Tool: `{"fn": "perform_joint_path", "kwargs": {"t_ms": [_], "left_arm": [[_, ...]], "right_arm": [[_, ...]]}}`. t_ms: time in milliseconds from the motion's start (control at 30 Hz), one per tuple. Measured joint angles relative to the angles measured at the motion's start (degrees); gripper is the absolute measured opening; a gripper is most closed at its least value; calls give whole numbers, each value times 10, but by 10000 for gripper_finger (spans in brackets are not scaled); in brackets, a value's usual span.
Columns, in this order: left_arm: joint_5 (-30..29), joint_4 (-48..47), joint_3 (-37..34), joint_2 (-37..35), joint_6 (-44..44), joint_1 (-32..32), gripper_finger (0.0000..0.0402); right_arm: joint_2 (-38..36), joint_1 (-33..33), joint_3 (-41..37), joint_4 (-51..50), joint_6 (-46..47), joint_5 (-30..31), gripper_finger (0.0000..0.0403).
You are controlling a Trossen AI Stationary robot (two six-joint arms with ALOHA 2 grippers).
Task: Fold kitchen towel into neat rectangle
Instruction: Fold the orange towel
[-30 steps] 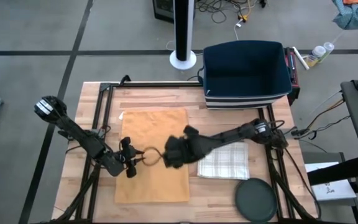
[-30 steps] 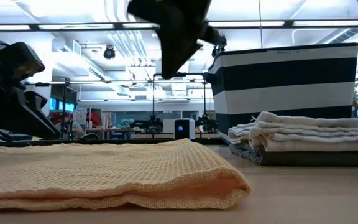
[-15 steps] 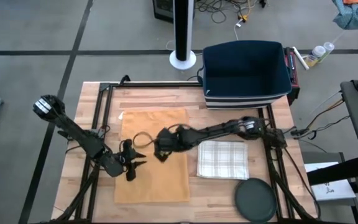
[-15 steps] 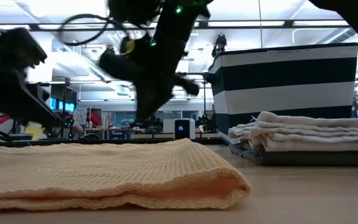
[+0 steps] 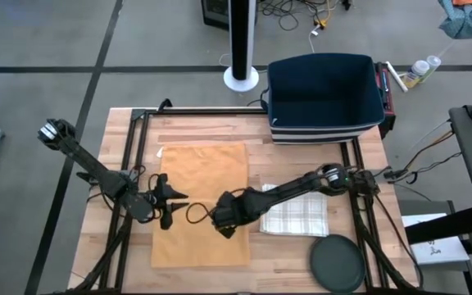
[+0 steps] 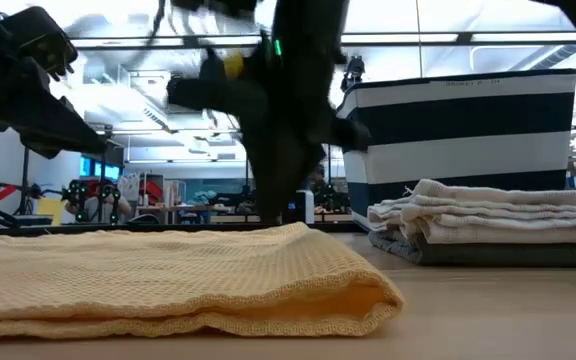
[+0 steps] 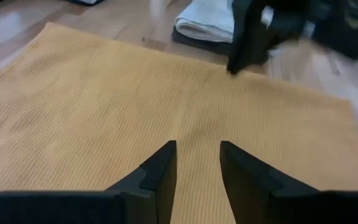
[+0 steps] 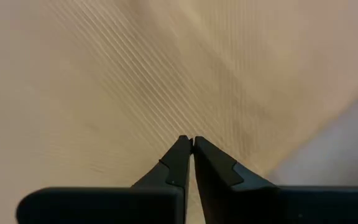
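Orange waffle-weave kitchen towel (image 5: 201, 205) lies flat on the wooden table (image 5: 129, 270), left of centre, already doubled: the low view shows a rounded fold edge at its near side.

Left gripper (image 5: 173, 199) sits at the towel's 9 o'clock edge, jaws parted with nothing between them; the wrist view shows cloth under the gap, not in it.

Right gripper (image 5: 224, 222) is over the towel's 4 o'clock area, tips together and empty, close above the weave. Contact cannot be told.

Checked folded cloth (image 5: 295, 211) lies at the towel's 3 o'clock, just beside it, under the right arm's reach. Dark round lid (image 5: 337, 265) at 5 o'clock, striped bin (image 5: 326, 94) at 1 o'clock.

Risks, as I judge them:
- Closed right tips pressing or sweeping could drag the top layer and slide the fold out of square.
- Pinching here may catch one layer only, so the lift peels the fold open.
- Left jaws sit at the edge; a shallow bite could slip off the thick weave mid-lift.
- Uneven lifting by the two arms would skew the next fold.
- Right forearm passes over the checked cloth and could nudge it.
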Motion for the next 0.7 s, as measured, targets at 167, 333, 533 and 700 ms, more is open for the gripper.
{"fn": "perform_joint_path", "kwargs": {"t_ms": [167, 333, 533, 700], "left_arm": [[4, -60, 0, -46, -18, 3, 114], [4, -67, -9, -55, -48, 5, 114], [20, -88, -26, -30, -88, 5, 114], [33, -79, -28, -3, -103, 5, 114]], "right_arm": [[-7, -5, -10, 1, -19, 39, 18], [22, -23, -39, 20, -19, 33, 18], [38, -27, -54, 30, -21, -70, 18], [29, 2, -38, 20, -52, -60, 18]]}}
